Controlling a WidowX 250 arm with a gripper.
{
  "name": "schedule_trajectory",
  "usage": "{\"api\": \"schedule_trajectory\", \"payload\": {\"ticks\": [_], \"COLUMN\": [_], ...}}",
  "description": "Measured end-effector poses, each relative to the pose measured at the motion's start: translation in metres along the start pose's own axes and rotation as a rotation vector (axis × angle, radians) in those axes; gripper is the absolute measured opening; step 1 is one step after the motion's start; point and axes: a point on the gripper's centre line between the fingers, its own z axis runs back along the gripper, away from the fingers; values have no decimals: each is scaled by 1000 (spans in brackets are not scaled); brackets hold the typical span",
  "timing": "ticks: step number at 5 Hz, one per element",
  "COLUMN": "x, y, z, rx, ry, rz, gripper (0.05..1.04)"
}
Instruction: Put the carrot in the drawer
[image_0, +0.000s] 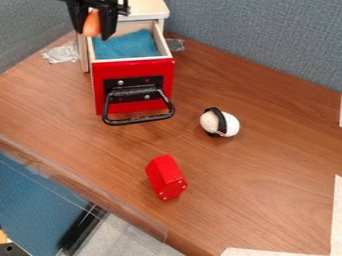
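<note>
Camera view shows us the black gripper (94, 31) at the top edge, toward the left, hanging with its jaws parted by about the carrot's thickness and closed on its sides. We see the orange carrot (92, 24) held between them, pointing downward, its lower end visible near the rear left corner of the open drawer (133, 85); we cannot tell how high it hangs.

We find the drawer pulled out of a small pale-topped cabinet (143, 9), with a red front, a black handle (141, 119) and blue lining (127, 46) inside. Crinkled clear plastic (61, 53) lies on the brown tabletop (267, 170) to the left of the cabinet, and another bit (176, 44) lies just beside its right side.

To the right of the handle and nearer us, a rounded white object (230, 124) with a black band rests on the tabletop. Nearer still, we see a red block (165, 176) with pale dots on its end, well apart from the drawer. Blue-grey partitions (267, 40) stand behind.
</note>
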Motion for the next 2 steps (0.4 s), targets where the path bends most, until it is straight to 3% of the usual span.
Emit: {"api": "schedule_trajectory", "payload": {"ticks": [2], "x": [9], "y": [-13], "z": [-30], "rx": [12], "ry": [27], "rz": [-16], "gripper": [576]}}
